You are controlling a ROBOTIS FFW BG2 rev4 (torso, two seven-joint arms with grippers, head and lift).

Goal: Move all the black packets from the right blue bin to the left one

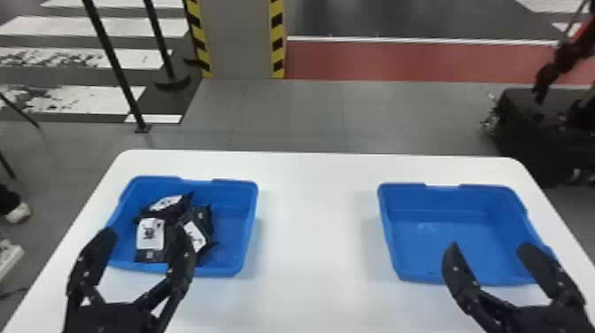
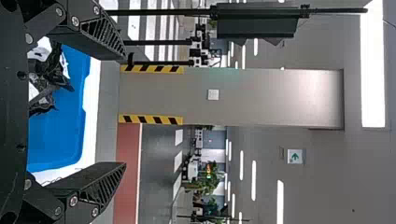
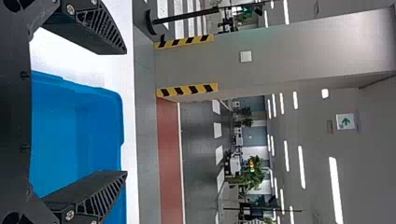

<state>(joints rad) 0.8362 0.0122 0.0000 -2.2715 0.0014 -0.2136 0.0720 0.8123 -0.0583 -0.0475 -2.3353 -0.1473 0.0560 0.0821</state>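
Sitting in the left blue bin [image 1: 232, 230], the black packets [image 1: 171, 216] are bunching up toward that bin's left side, and I'm making out three. One is lying toward the far wall with its white label tipping upward, one is leaning nearer the front with its label facing the camera, and one is slanting just beside them on the right. Bare blue floor is showing between the pile and the bin's right wall.

That bin is resting near the left edge of the white tabletop [image 1: 314, 239], while the right blue bin [image 1: 436, 239] is resting near the right edge, with a faint shine on its floor. White surface is stretching between the two.

As for the grippers, the left gripper [image 1: 148, 237] is hovering around the left bin's near edge, fingers spreading wide in a released pose. Its right-hand finger is overlapping part of the pile in the head view, but they're not touching. Over at the other bin's near edge, the right gripper [image 1: 489, 248] is hanging released too, fingertips standing well apart.

Behind all that, a grey column [image 1: 241, 40] is rising past the far edge, with yellow-and-black tape running down both its sides.
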